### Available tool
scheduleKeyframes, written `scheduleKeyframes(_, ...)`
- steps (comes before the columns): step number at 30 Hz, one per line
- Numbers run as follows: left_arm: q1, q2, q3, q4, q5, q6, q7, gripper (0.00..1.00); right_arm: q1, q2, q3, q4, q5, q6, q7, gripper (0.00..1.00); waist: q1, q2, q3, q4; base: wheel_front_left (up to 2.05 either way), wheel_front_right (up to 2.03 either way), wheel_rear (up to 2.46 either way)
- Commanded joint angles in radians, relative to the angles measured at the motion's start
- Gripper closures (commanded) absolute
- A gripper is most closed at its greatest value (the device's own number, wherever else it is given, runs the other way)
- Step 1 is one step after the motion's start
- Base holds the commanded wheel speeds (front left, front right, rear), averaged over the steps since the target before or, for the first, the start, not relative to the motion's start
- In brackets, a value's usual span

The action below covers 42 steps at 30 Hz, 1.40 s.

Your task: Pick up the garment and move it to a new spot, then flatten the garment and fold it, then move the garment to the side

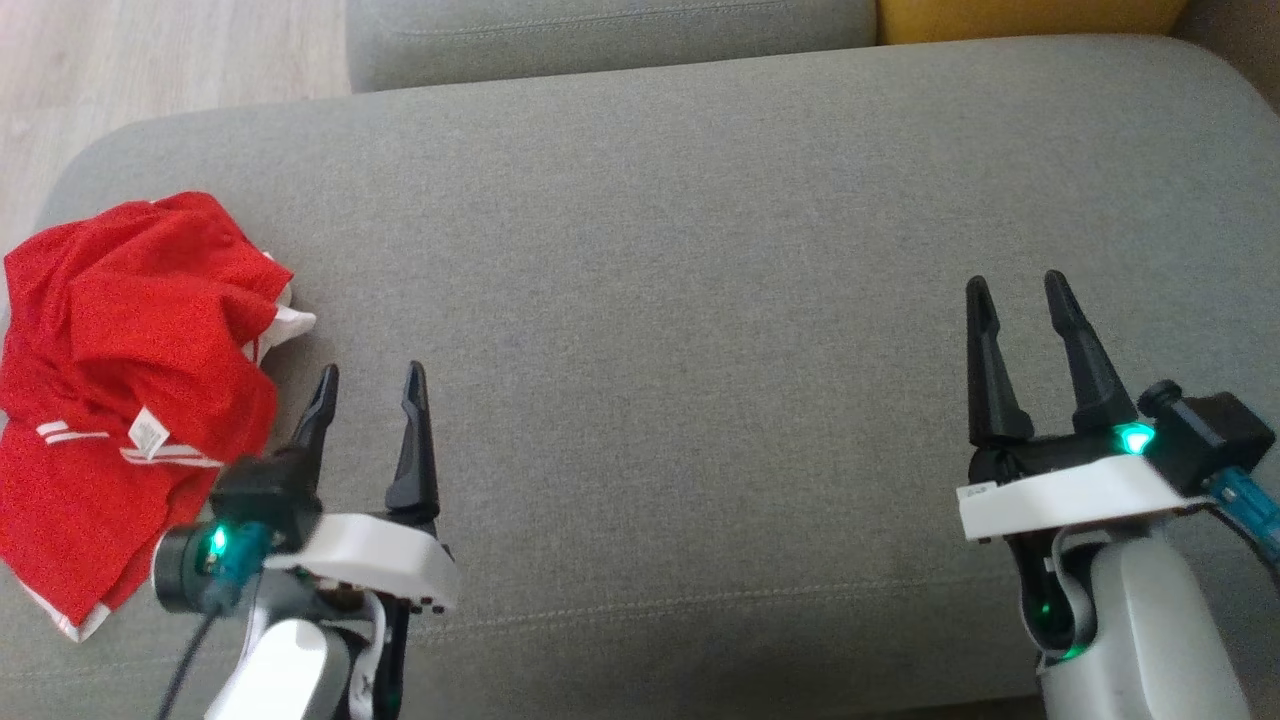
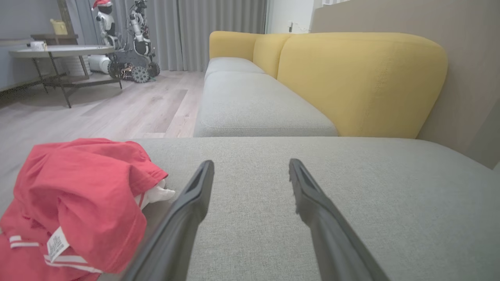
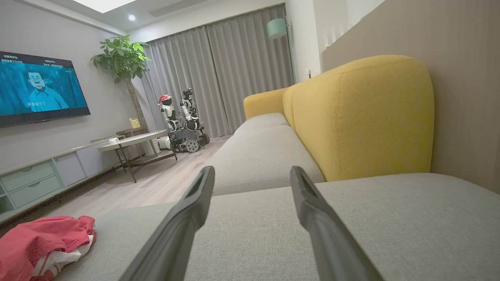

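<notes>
Across the left end of the grey sofa seat (image 1: 700, 250), close to its rounded corner, lies the red garment (image 1: 120, 380) in a crumpled heap. The rest of the cushion stretches bare to the right. In the head view the heap runs longer from near to far than from side to side, though its left edge is cut off by the picture, so that is a judgement. It is bunched so much that no collar or hem shows which way it points.

The left gripper (image 1: 370, 378) hovers just to the right of the heap, fingers spread with nothing between them and pointing away from the robot, roughly along the heap's long side. Its outer finger is very near the cloth; whether they touch I cannot tell. The right gripper (image 1: 1015, 285) is likewise spread and empty, well apart over the far right of the seat, so the left arm is the nearer. A white label (image 1: 150, 435) faces up by white stripes (image 1: 70, 432).
</notes>
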<state>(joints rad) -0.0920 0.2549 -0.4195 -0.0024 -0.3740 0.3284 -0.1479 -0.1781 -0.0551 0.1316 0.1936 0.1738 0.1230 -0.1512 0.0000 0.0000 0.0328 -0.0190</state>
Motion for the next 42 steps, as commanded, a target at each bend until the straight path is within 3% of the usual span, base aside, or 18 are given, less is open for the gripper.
scheduleKeyframes(1,-0.061,0.028,0.015,-0.034,0.030,0.015,-0.016,0.00,-0.050,0.004,0.026,-0.035,-0.032,0.006,-0.014,0.00,0.0000,0.0000,-0.001,0.000,0.00,0.00,0.00)
scheduleKeyframes(14,-0.095,0.098,-0.116,0.012,0.165,0.144,-0.054,0.00,-0.064,0.005,0.073,0.007,-0.134,0.007,-0.052,0.00,0.0000,0.0000,0.000,0.008,0.00,0.00,0.00)
scheduleKeyframes(19,-0.090,0.077,-0.115,-0.022,0.137,0.184,-0.069,0.00,-0.068,0.005,0.087,0.016,-0.132,0.007,-0.067,0.00,0.0000,0.0000,0.000,0.014,0.00,0.00,0.00)
scheduleKeyframes(26,-0.039,0.026,-0.021,-0.028,0.090,0.096,-0.090,0.00,-0.072,0.005,0.095,0.072,-0.053,0.007,-0.087,0.00,0.0000,0.0000,-0.007,0.017,0.00,0.00,0.00)
scheduleKeyframes(33,0.003,-0.042,0.070,0.014,0.155,-0.012,-0.111,0.00,-0.091,0.005,0.104,0.125,-0.040,0.008,-0.076,0.00,0.0000,0.0000,-0.008,0.014,0.00,0.00,0.00)
scheduleKeyframes(42,0.020,-0.115,0.157,0.070,0.205,-0.108,-0.114,0.00,-0.095,0.005,0.091,0.163,-0.027,0.008,-0.061,0.00,0.0000,0.0000,-0.010,0.011,0.00,0.00,0.00)
